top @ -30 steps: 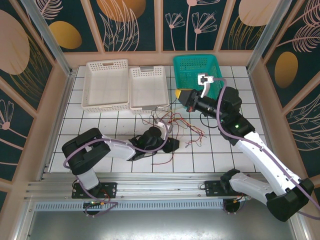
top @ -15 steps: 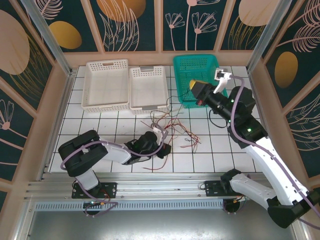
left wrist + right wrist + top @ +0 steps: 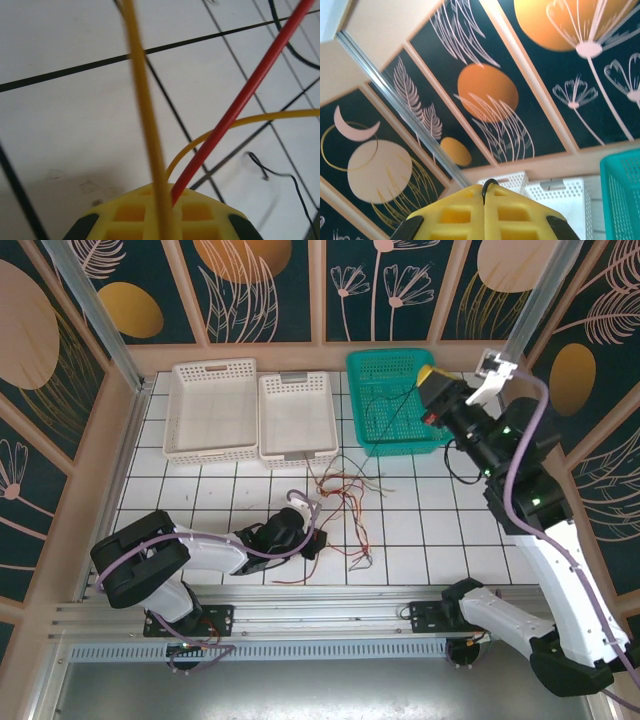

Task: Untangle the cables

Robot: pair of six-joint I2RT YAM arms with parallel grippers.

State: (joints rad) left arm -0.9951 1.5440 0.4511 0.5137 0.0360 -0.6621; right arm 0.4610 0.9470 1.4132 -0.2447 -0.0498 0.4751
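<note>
Moved since a second ago: right arm swung up and back, so the right claw [image 3: 430,380] went from low by the basket's front to up over its far right corner. The left claw [image 3: 312,540] slid mostly to the left and snapped closed, and the tangle got dragged a bit nearer with it.

Left claw: yellow waffle-grid pads [image 3: 125,215] were pressed together, pinching a thin red cable [image 3: 250,90] right at the seam. A thin yellow-orange cable [image 3: 145,100] ran down to the same spot, but it was too blurry to say if it was nipped as well.

Right claw: pads were squeezed tight on a thin black cable [image 3: 485,187], nose tipped up at the painted wall panels.

Cables: the bunch of thin floppy cables in red, black and yellow-orange [image 3: 345,495] lay on the white tiled table [image 3: 450,530], between the left claw and the baskets. From the right claw a dark strand slanted down across the inside of the teal basket toward its front wall.

Baskets: the teal plastic mesh basket [image 3: 355,390] sat at the far side, with two white perforated plastic trays [image 3: 210,410] side by side just left of it.
</note>
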